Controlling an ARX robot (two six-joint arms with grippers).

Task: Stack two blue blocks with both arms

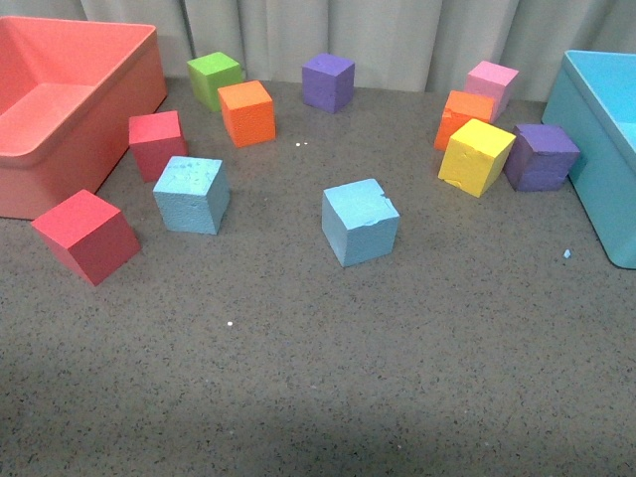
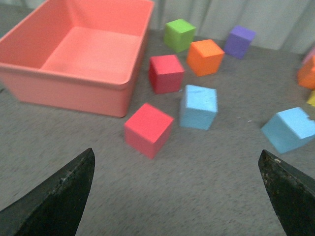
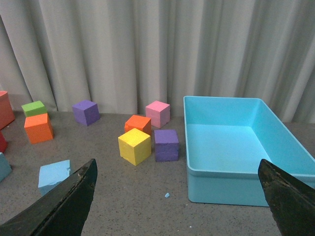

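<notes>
Plainly, the stacking has not begun — both pieces sit flat on the grey counter [image 1: 328, 397], apart from one another and neither on top of anything. The left blue block [image 1: 191, 194] rests toward the coral bin [image 1: 89, 149], just beside a red cube [image 1: 157, 142] behind it and near a second red cube [image 1: 86, 235] in front of it. The centre blue block [image 1: 360, 222] stands alone in open space, turned at a slight angle, one top corner chipped. Neither arm shows in the front view. In the left wrist view the left arm's jaws are spread wide with nothing between them, looking down toward both blue pieces from some way off. The right arm's jaws are likewise wide apart and empty, held back from the counter, with the turquoise bin [image 3: 221, 162] and the yellow cube [image 3: 134, 146] ahead and the centre blue block low at one side. By my reading, everything is left to do — each arm must reach a block, close on it, and one block must be set squarely on the other.
</notes>
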